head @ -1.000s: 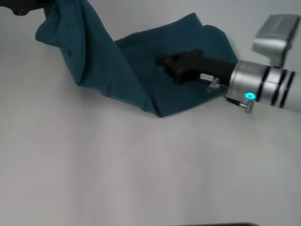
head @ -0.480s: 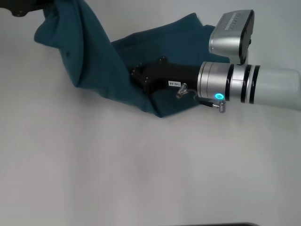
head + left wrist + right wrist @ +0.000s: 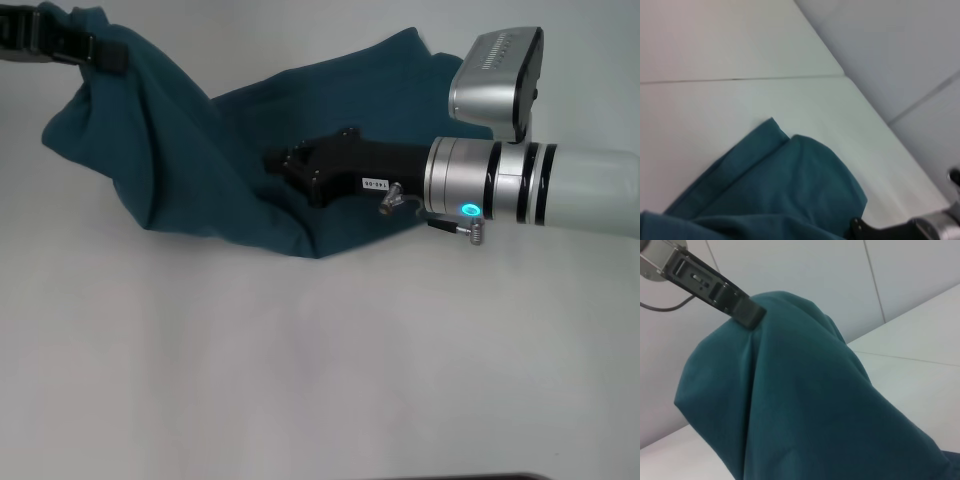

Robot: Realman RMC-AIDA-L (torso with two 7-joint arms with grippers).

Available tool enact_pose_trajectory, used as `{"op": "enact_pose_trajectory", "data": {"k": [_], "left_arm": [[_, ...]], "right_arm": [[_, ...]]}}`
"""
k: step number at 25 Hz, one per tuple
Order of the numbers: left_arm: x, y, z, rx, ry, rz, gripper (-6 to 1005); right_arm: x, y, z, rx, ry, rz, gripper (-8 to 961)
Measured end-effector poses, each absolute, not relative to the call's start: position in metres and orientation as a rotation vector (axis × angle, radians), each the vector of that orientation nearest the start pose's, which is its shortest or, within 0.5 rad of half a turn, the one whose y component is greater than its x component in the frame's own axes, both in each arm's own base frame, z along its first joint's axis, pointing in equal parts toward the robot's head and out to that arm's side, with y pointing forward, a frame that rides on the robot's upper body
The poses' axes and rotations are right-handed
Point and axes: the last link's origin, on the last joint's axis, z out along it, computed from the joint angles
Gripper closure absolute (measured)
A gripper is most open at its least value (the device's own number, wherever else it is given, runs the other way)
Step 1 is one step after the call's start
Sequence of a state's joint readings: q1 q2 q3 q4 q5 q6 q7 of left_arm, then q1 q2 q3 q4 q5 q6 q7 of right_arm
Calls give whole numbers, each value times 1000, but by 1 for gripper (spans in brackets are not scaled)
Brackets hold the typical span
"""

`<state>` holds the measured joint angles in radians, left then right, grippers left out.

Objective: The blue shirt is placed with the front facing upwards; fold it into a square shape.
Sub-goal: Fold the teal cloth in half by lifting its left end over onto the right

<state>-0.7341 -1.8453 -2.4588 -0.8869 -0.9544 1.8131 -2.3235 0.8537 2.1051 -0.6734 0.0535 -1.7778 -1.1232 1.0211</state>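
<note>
One blue shirt (image 3: 200,150) lay bunched across the upper half of the white tabletop (image 3: 300,380), lifted at upper left by the left gripper (image 3: 95,50), fingers clamped on cloth. The right gripper (image 3: 290,165) rested on the shirt at centre, finger state untellable; the right wrist view showed the raised peak.

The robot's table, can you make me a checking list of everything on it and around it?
Surface: plain white tabletop, bare in front.
Job's things: dark teal-blue cotton shirt, bunched, not folded square; one end lifted off the table, the rest lying on it.
Clutter: nothing seen.
Grippers: left gripper shut on the shirt's raised end at far left; right gripper low over the shirt's middle.
Cables: thin grey wire by the left gripper.
Surroundings: pale panelled wall behind.
</note>
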Motion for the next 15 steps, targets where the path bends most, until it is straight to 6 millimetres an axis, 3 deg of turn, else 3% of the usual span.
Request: {"op": "enact_pose_trajectory", "data": {"k": [7, 15], "left_arm": [[-196, 377, 114, -2793, -1099, -356, 957], [-183, 373, 113, -2851, -947, -369, 956]], "right_arm": [[202, 347, -128, -2716, 710, 726, 947], [190, 348, -140, -2753, 629, 678, 947]]}}
